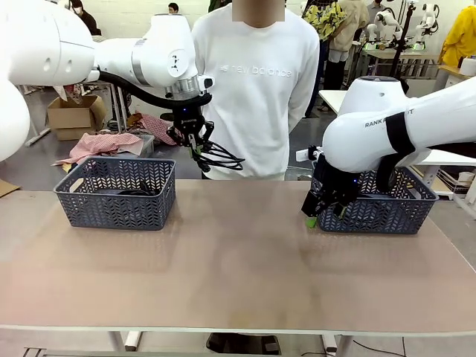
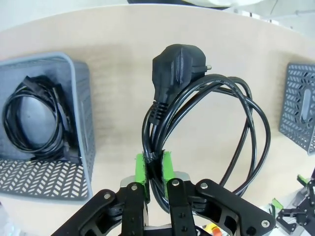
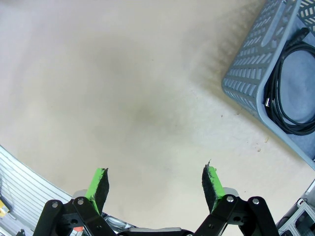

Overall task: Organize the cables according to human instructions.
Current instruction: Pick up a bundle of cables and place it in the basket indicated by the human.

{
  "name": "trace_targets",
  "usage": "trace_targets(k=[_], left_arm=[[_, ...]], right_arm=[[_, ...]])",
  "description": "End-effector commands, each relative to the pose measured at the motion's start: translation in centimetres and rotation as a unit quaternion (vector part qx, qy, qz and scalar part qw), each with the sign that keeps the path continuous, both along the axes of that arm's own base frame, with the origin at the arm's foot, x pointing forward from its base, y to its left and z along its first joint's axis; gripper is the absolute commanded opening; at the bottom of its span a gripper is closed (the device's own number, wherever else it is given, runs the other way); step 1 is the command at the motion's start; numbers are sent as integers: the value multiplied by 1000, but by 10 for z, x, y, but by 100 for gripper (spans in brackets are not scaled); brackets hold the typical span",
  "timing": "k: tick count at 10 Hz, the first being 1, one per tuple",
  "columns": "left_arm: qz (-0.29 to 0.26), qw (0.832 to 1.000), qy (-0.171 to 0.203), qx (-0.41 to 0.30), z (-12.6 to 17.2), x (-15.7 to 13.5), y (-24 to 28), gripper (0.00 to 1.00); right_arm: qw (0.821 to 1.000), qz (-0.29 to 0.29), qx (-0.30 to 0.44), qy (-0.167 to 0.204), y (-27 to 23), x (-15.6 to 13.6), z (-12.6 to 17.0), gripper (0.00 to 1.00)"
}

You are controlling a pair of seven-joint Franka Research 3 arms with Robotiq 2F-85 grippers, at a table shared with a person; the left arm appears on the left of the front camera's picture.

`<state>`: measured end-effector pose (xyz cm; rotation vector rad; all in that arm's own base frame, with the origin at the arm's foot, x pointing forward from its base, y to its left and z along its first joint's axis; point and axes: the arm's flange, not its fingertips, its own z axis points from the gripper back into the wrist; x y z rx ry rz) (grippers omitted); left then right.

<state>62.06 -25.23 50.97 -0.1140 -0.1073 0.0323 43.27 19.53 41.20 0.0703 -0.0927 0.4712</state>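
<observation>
The left end effector hangs raised above the matte counter, green pads clamped on a glossy black coiled cable; the right end effector hovers low, fingers apart, beside a lattice basket.

Bench middle wide open between left basket and right basket; right end effector crowds right basket's near corner; person blocks far edge.

The tan table carries two lattice baskets. One basket sits left of the left gripper's fingers; the other basket sits just behind the right gripper's fingers.
</observation>
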Motion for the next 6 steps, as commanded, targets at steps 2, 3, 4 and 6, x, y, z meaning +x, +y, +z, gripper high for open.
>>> trace_targets(k=[2,3,4,6], left_arm=[[-1,1000,-7,6,4,-1,1,0],[-1,1000,-7,6,4,-1,1,0],[-1,1000,-7,6,4,-1,1,0],[-23,1000,5,4,4,1,8,15]], right_arm=[[1000,0,1,-2,0,0,2,100],[1000,0,1,-2,0,0,2,100],[1000,0,1,-2,0,0,2,100],[1000,0,1,-2,0,0,2,100]])
